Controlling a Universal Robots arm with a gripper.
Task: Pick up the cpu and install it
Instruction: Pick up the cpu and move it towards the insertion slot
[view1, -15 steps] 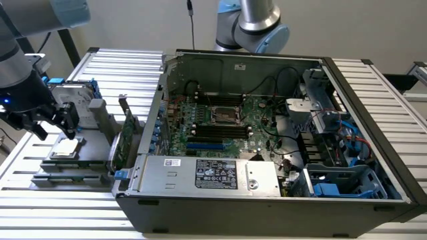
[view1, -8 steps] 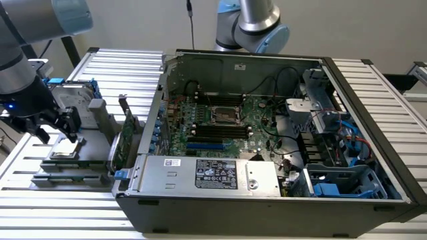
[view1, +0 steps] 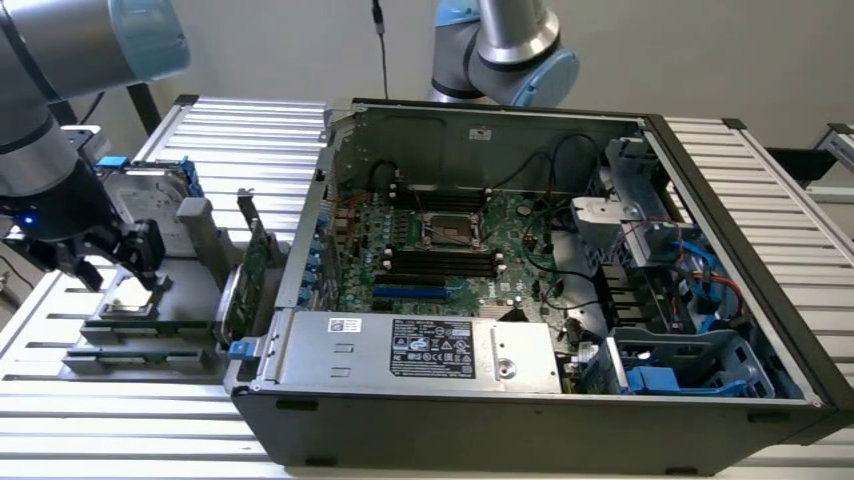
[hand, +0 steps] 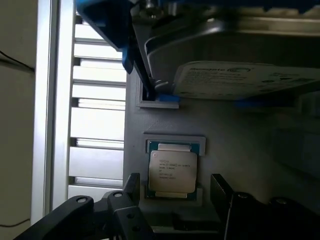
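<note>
The gripper (view1: 119, 270) hangs low over a grey holder (hand: 235, 145) with its jaws spread wide and nothing held between them. The cpu (hand: 172, 171) lies flat in a shallow square recess of that holder, directly beneath the gripper, its shiny metal top facing up. The two black fingers (hand: 132, 187) stand one on each side of the chip, each a little apart from its edges, so the cpu sits between them untouched. Just beyond the gripper on the same holder is the hard drive (hand: 245, 80) with its blue brackets, close to the chip's recess but not touching it. Well apart from the gripper, toward the exterior view's right, the open computer case (view1: 534, 425) shows its motherboard with the black-framed socket (view1: 454, 232) near the middle
</note>
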